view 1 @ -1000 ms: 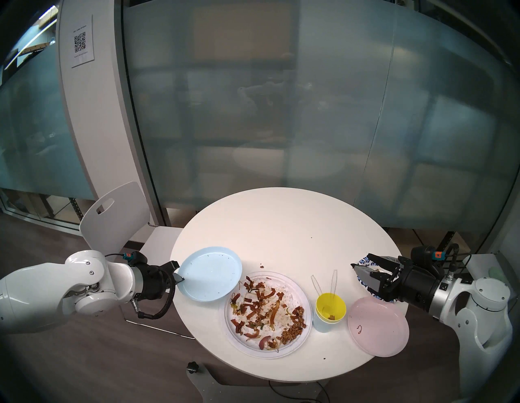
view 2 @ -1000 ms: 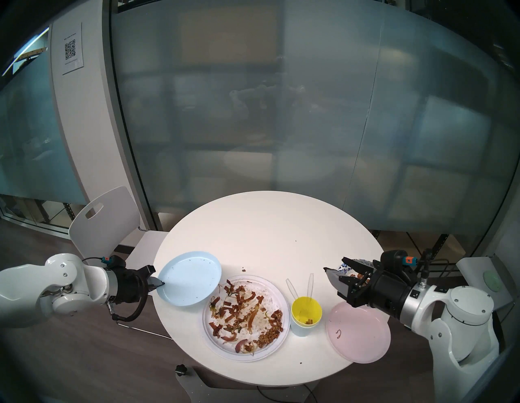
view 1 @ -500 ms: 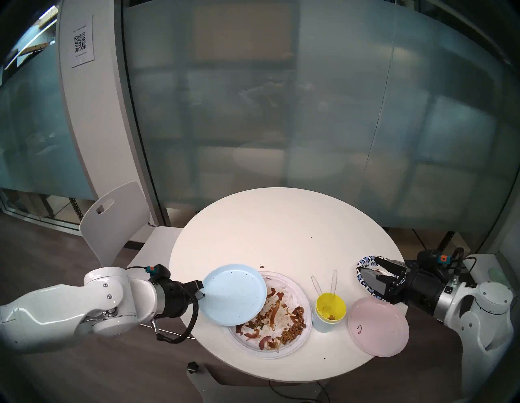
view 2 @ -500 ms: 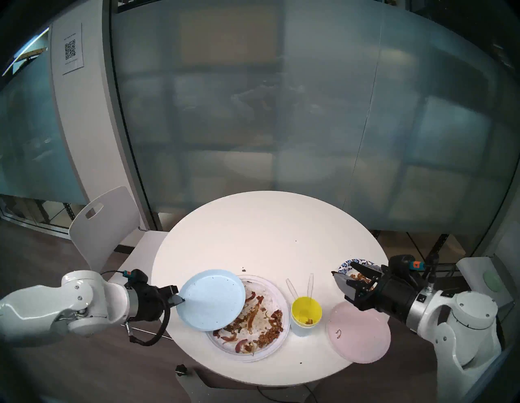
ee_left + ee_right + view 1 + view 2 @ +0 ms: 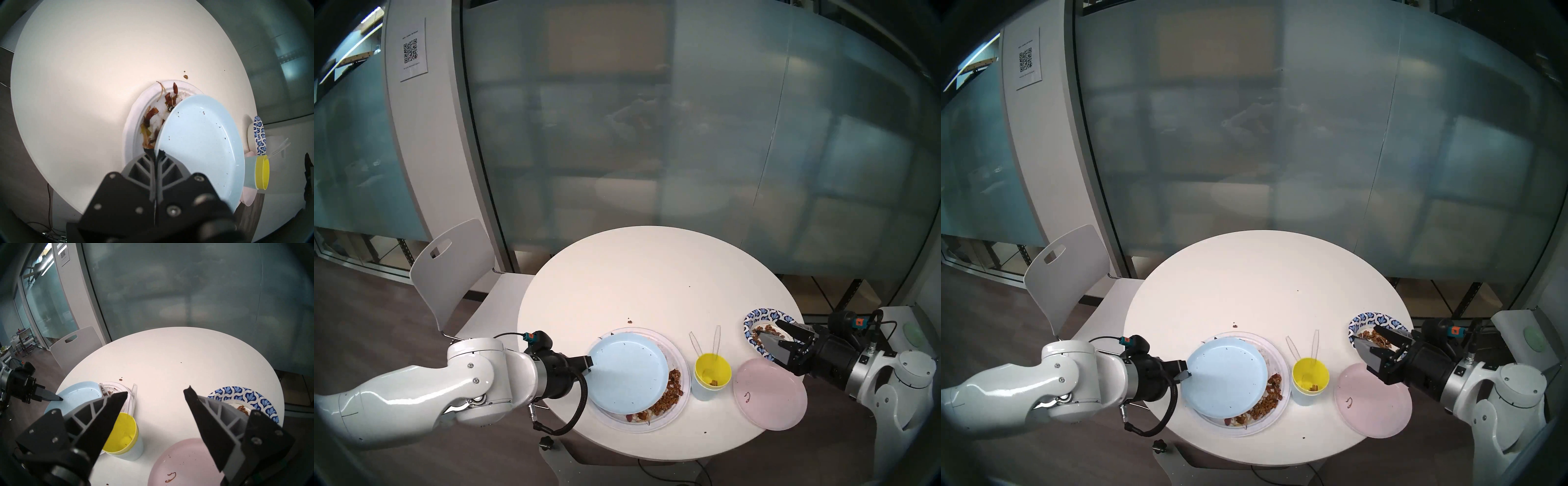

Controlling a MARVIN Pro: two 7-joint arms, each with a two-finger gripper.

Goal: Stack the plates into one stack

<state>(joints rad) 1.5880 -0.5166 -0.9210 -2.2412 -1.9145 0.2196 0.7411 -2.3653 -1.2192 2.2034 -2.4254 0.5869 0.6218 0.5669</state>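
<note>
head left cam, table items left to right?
left gripper → light blue plate, held over the white plate → yellow cup → pink plate. Patterned plate and right gripper overlap the pink plate's span, so left out.
</note>
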